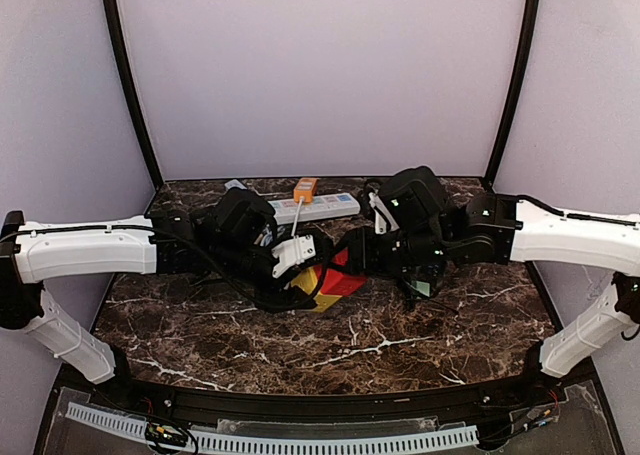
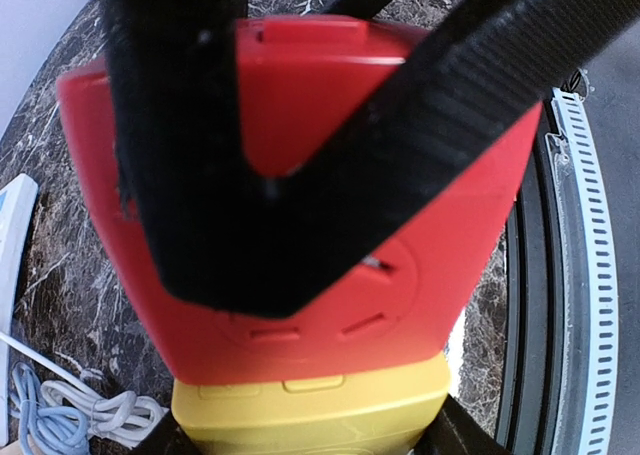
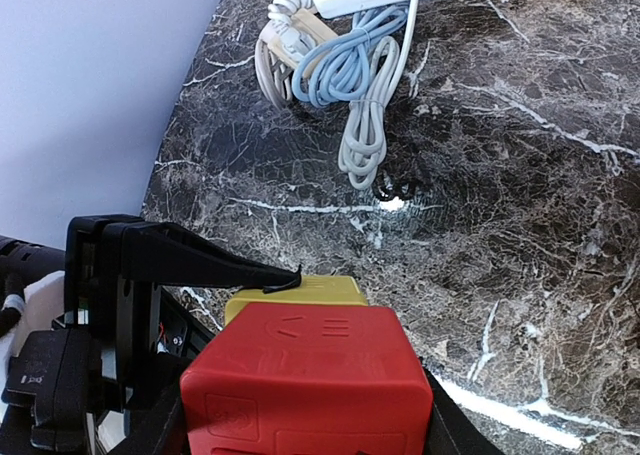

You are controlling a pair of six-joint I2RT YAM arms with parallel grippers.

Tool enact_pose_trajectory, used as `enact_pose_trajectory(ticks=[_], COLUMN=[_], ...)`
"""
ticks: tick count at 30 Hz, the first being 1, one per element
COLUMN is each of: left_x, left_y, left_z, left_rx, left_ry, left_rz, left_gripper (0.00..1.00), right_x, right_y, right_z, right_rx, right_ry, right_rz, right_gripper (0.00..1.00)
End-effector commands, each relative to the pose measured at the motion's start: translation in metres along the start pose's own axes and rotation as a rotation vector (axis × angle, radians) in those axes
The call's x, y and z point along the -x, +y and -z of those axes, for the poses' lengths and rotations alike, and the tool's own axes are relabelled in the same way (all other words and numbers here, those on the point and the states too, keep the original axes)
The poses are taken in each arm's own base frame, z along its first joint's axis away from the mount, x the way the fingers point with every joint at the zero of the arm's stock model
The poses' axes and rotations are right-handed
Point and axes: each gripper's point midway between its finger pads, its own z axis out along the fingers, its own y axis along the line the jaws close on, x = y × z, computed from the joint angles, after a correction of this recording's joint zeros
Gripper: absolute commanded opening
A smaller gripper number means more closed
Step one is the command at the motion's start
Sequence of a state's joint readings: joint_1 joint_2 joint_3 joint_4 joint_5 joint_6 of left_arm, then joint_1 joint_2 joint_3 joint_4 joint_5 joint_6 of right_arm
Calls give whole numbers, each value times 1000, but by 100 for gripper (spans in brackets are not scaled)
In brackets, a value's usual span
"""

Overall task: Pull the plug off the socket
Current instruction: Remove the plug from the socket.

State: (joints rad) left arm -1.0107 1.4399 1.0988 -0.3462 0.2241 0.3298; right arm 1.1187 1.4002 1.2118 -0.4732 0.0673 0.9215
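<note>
Red half fills the bottom of the right wrist view, clamped in my right gripper; left gripper clamps the yellow half; I'd pull both straight apart, 2 grips firm.

a long white power strip lies at the far side of the dark marble table. an orange thing sits on it. near its left end a curled blue cable and a grey-white cable lie touching. pale purple walls stand behind.
</note>
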Motion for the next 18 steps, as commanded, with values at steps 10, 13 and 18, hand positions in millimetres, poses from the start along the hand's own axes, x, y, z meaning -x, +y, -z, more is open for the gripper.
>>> enact_pose_trajectory(ticks=[10, 13, 18], left_x=[-1, -3, -6], left_y=[-4, -3, -3], left_z=[0, -1, -4], left_rx=[-35, -33, -33], left_ry=[9, 14, 28], left_rz=[4, 5, 8], left_gripper=[1, 1, 1], right_x=[27, 25, 27], right_y=[8, 7, 4], right_z=[23, 24, 22], right_rx=[265, 288, 235], right_ry=[-75, -70, -81], right_rz=[-99, -108, -97], right_gripper=[0, 0, 0])
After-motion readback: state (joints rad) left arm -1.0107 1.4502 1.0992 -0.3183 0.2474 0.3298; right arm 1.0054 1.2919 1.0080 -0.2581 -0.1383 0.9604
